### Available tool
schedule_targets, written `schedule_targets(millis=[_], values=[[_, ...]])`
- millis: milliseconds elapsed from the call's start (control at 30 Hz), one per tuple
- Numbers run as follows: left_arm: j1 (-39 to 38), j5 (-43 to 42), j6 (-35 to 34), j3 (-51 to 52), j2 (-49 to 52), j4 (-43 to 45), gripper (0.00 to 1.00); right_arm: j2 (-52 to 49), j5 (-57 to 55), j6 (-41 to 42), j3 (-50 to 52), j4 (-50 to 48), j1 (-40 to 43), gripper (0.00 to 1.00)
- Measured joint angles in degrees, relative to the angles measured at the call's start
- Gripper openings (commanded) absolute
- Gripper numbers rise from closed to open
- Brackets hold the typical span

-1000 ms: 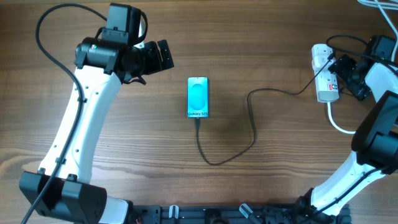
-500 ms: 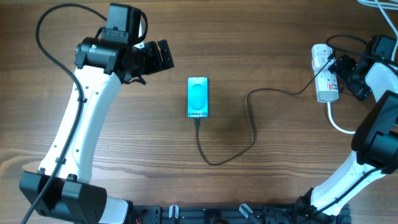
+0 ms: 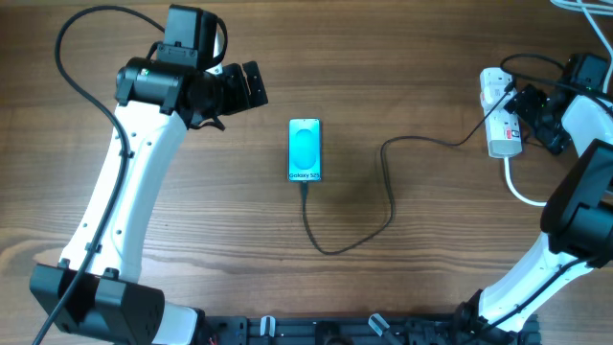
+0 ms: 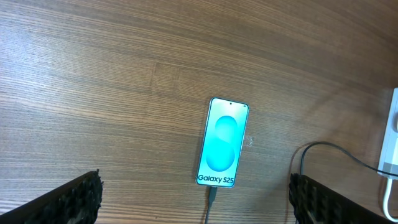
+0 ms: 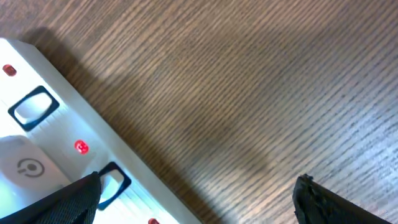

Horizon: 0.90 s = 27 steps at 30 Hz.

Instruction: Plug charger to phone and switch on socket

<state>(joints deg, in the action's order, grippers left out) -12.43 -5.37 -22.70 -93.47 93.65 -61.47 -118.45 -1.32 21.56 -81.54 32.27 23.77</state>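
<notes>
Overhead: wood-grain table w/ phone

Table: brown wood-grain top that fills all three views; in the overhead view the grain runs left to right.
Board joints: faint lines crossing the grain, seen in the left wrist view.
White cables: thin pale lines in the far right corner, running off the edge of the overhead view.
Black rail: lies along the near edge, with small pale clips on it.
</notes>
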Motion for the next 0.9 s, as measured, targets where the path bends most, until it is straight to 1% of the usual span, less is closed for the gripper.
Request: schedule_targets(millis=[100, 200, 567, 667, 900], values=[[0.0, 0.0, 0.0, 0.0, 0.0, 0.0, 1.00, 1.5, 1.0, 0.0, 0.3, 3.3, -0.7, 1.00], [0.0, 0.0, 0.0, 0.0, 0.0, 0.0, 1.00, 4.6, 1.3, 1.2, 1.2, 7.3, -3.7, 1.00], [0.0, 0.0, 0.0, 0.0, 0.0, 0.0, 1.00, 30.2, 1.1, 3.7, 1.3, 19.5, -4.0, 1.00], [0.0, 0.0, 0.0, 0.0, 0.0, 0.0, 1.00, 33.6, 1.1, 3.7, 1.3, 21.9, -4.0, 1.00], [0.0, 0.0, 0.0, 0.0, 0.0, 0.0, 1.00, 36.8, 1.1, 2.3, 1.3, 27.1, -5.0, 1.00]])
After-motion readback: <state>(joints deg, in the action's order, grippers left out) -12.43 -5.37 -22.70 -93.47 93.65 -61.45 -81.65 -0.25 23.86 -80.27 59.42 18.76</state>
